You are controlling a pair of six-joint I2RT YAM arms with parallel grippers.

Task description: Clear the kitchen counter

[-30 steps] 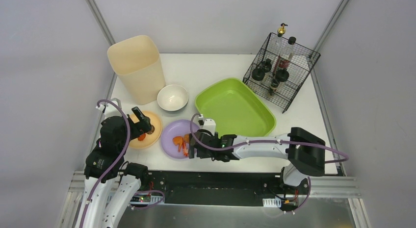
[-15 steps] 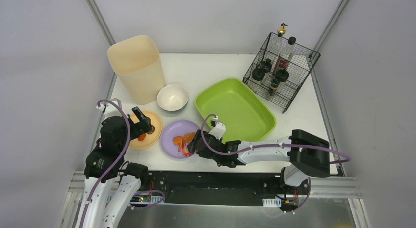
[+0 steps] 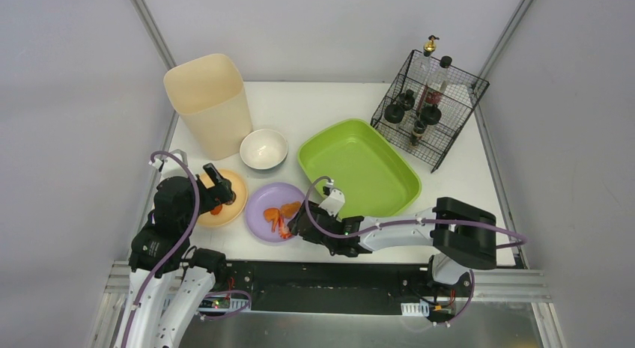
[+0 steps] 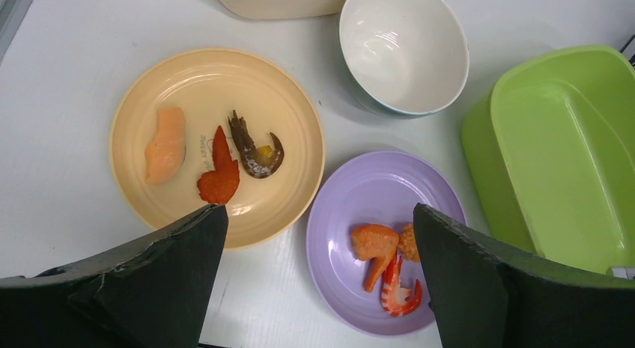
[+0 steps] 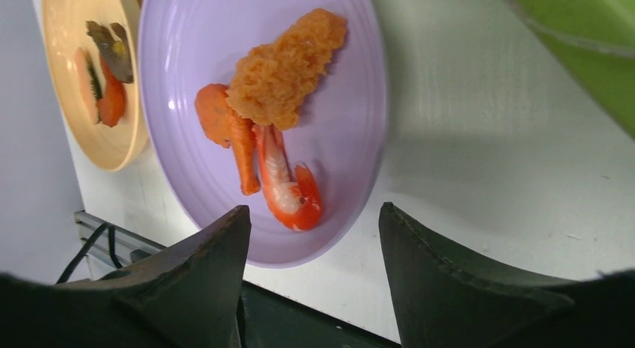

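Right gripper (image 3: 294,225): sits low at the near edge of the kitchen counter (image 3: 322,105), lower centre of the top view, just beside the right rim of the purple plate (image 3: 262,202). Its own camera shows the fingers spread wide (image 5: 314,209) with nothing clamped. The plate's near rim (image 5: 180,78) lies in the gap between them. I cannot tell whether either finger touches it.

The right wrist view resolves the food here: a red shrimp (image 5: 284,185), an orange piece (image 5: 225,123) and a breaded piece (image 5: 288,71), all touching. White counter (image 5: 487,176) fills the right of that frame.

Left gripper (image 3: 221,191): released, jaws far apart (image 4: 318,209), hanging above the yellow plate (image 3: 236,187) at lower left. From overhead the arm hides most of that plate. The left wrist view shows all of it (image 4: 195,86), with three scraps in the middle: a pale salmon-coloured piece (image 4: 166,146), a red piece (image 4: 219,172) and a dark curled tail (image 4: 254,153). Bare counter (image 4: 60,63) lies to the left there.

Further back: the white bowl (image 3: 263,148), empty; the green tray (image 3: 359,168) right of centre, empty; the cream bin (image 3: 210,101) upper left; and the wire basket (image 3: 430,108) of bottles upper right. All stand on the counter.
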